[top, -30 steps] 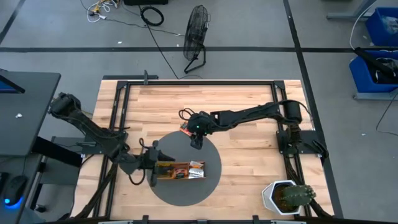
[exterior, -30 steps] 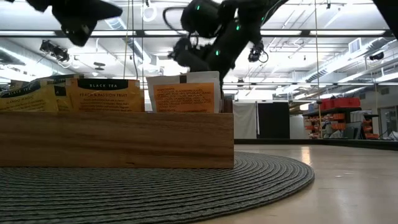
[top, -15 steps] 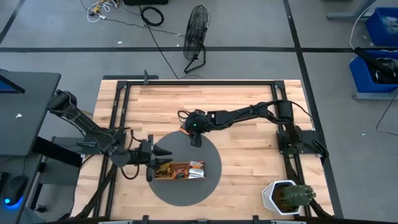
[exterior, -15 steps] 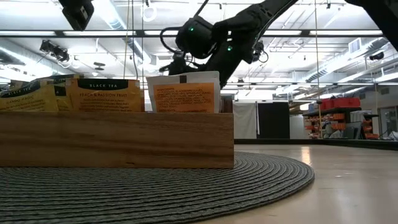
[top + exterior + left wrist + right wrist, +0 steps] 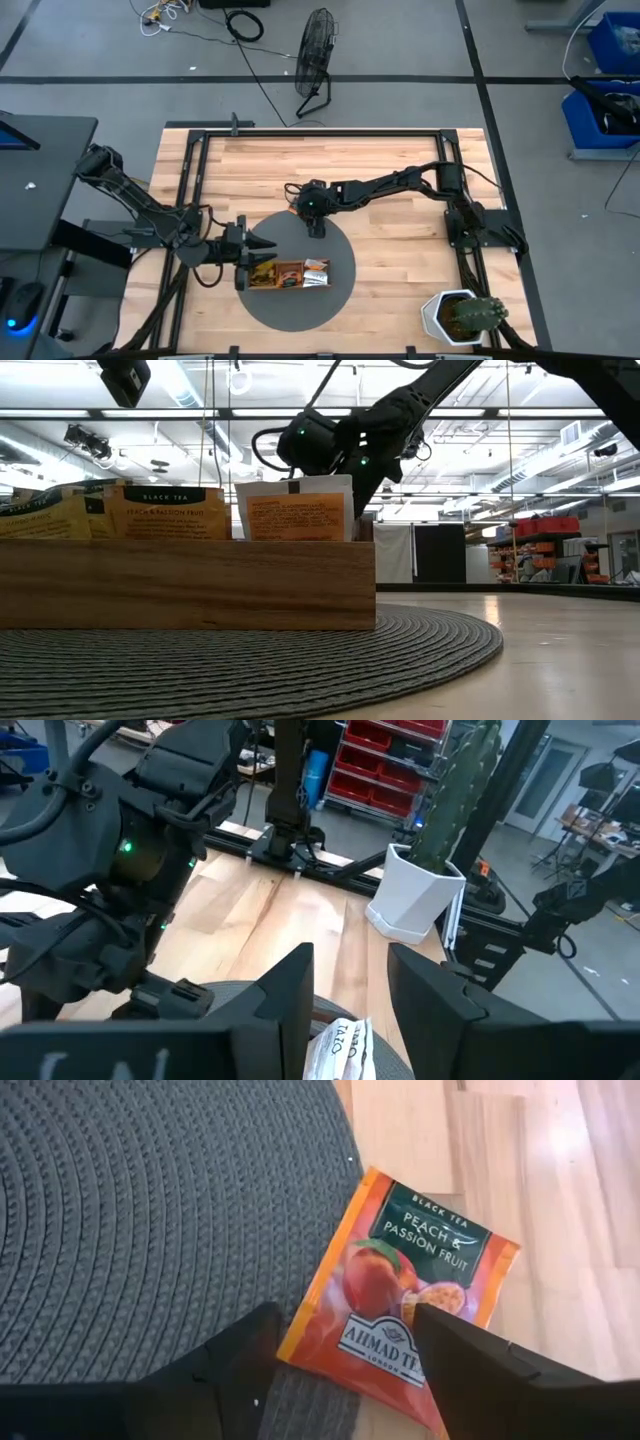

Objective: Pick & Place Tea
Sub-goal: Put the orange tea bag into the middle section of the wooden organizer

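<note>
both jaws parted, a loose tea sachet under the right one

the right gripper (image 5: 345, 1350) has its jaws apart and grasping nothing, hanging over an orange tea sachet (image 5: 405, 1300) that lies flat, partly on the round grey mat (image 5: 150, 1210) and partly on the bare wooden table (image 5: 560, 1230). one corner of the sachet is cut off behind a dark finger (image 5: 480, 1370). in the high view the same sachet is only a small orange sliver (image 5: 296, 210) at the mat's far edge, mostly hidden under the right gripper (image 5: 314, 212).

the left gripper (image 5: 252, 268) also has its jaws released, held at the left end of the wooden tray (image 5: 290, 285) on the mat. its wrist view shows a white sachet (image 5: 340, 1045) between the fingers, cut off at the frame edge.

in the low view the tray (image 5: 190, 585) holds more sachets standing upright: yellow ones (image 5: 165, 512) and an orange one (image 5: 297, 516) backed by white. how many there are cannot be told, since the tray wall hides their lower halves. a potted cactus (image 5: 462, 315) stands at the table's near right corner.
</note>
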Controlling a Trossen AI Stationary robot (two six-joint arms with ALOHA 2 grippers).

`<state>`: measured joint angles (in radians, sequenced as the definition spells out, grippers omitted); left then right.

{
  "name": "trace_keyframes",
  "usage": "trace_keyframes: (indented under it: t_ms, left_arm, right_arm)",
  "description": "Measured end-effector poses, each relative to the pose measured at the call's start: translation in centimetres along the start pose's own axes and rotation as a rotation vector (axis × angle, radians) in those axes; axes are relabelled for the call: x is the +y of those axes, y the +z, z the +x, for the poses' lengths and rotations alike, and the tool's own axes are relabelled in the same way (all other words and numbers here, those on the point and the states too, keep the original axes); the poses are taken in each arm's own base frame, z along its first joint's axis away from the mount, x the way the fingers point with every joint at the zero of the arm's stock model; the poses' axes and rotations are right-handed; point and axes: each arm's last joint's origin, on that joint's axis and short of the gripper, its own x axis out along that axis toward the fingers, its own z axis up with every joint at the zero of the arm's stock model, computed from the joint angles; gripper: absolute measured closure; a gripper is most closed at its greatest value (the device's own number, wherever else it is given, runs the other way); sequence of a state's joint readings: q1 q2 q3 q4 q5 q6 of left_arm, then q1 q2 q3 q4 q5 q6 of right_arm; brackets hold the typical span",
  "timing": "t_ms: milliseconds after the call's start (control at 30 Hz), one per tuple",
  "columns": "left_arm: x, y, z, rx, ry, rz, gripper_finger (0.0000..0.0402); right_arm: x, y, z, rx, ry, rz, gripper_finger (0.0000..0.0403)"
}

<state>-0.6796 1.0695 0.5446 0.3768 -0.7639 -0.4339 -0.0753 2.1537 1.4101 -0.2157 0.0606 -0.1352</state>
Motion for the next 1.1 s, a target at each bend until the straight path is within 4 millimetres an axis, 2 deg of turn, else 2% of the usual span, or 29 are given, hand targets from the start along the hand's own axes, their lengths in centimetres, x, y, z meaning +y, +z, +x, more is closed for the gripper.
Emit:
trace_keyframes:
  t_ms: [133,233,567,700,867,1100]
  left_arm:
    - [0.0,0.2,0.0,-0.01,-0.002,-0.009,0.0269]
    - [0.1,0.2,0.0,-0.01,0.001,-0.009,0.0269]
    - [0.1,0.2,0.0,-0.01,0.002,-0.008,0.0273]
    - [0.1,0.2,0.0,-0.01,0.002,0.016,0.0275]
    - [0.2,0.2,0.0,-0.024,0.038,0.081,0.0275]
    - [0.4,0.5,0.0,-0.067,0.132,0.163,0.0275]
  right_arm:
    - [0.0,0.0,0.1,0.002,0.001,-0.005,0.0163]
    - [-0.3,-0.1,0.1,0.004,0.001,-0.001,0.0183]
    - [-0.4,-0.4,0.1,0.029,-0.009,-0.005,0.0337]
    - [-0.4,-0.2,-0.5,0.031,-0.009,-0.016,0.039]
    - [-0.5,0.0,-1.6,0.039,-0.003,-0.098,0.0392]
    - [-0.9,1.3,-4.6,0.027,0.015,-0.131,0.0399]
